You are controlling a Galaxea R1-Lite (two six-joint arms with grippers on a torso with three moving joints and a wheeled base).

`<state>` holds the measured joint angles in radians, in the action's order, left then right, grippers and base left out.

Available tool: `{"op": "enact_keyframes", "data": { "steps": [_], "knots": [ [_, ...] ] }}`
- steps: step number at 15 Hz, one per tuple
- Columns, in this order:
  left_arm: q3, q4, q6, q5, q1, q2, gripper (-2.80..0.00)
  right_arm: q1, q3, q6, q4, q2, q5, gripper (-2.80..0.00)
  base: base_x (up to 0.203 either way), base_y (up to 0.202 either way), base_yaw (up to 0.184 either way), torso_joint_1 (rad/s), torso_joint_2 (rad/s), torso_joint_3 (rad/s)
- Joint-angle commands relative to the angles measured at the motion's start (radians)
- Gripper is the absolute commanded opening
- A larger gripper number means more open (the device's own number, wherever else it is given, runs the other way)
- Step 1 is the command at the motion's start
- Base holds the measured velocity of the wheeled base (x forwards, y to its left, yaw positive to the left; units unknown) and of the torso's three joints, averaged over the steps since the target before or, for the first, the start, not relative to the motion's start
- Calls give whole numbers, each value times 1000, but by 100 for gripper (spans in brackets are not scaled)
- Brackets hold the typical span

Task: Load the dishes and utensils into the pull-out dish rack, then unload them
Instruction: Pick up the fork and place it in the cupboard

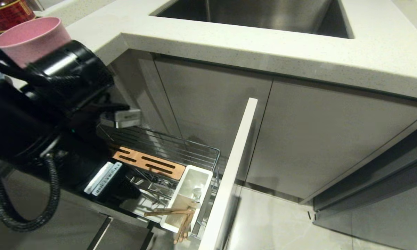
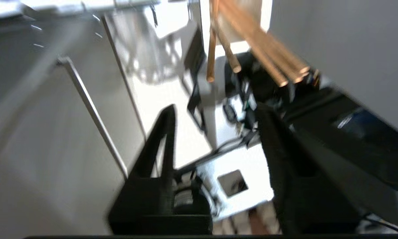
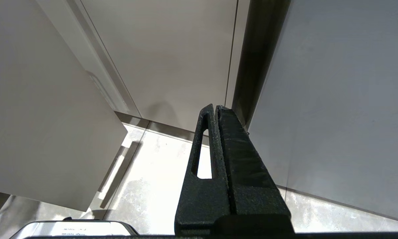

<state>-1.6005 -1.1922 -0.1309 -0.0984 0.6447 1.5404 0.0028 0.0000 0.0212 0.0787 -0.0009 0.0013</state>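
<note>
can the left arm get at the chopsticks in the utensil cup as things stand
Probably yes. The left end effector is open and empty, and the chopsticks stick out of the white utensil cup with nothing visible across the gap. The view is blurred, so alignment is uncertain.

- The black left arm (image 1: 38, 114) reaches down at the left edge of the head view.
- The left gripper (image 2: 215, 113) has its jaws apart, nothing between them.
- The right gripper (image 3: 216, 111) hangs low, fingers pressed together.

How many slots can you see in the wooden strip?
4, all in the wooden strip at the pull-out dish rack's back; the left arm may hide more.
</note>
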Motion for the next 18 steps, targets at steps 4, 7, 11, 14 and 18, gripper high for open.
{"op": "enact_keyframes", "data": {
  "steps": [4, 7, 11, 14, 18],
  "knots": [
    [-38, 97, -19, -5, -27, -215, -280, 0, 26, 0, 0, -1, 0, -280, 0, 0, 0, 0, 0, 0],
    [-42, 237, -16, -6, -146, -317, -280, 0, 26, 0, 1, -1, 0, -280, 0, 0, 0, 0, 0, 0],
    [-53, 359, 15, -18, -387, -400, -280, 0, 26, 0, 1, -1, 0, -280, 0, 0, 0, 0, 0, 0],
    [-77, 388, 75, -30, -615, -438, -280, 0, 26, 0, 1, -1, 0, -280, 0, 0, 0, 0, 0, 0],
    [-102, 388, 174, -37, -884, -469, -280, 0, 26, 0, 1, -1, 0, -280, 0, 0, 0, 0, 0, 0]
  ]
}}
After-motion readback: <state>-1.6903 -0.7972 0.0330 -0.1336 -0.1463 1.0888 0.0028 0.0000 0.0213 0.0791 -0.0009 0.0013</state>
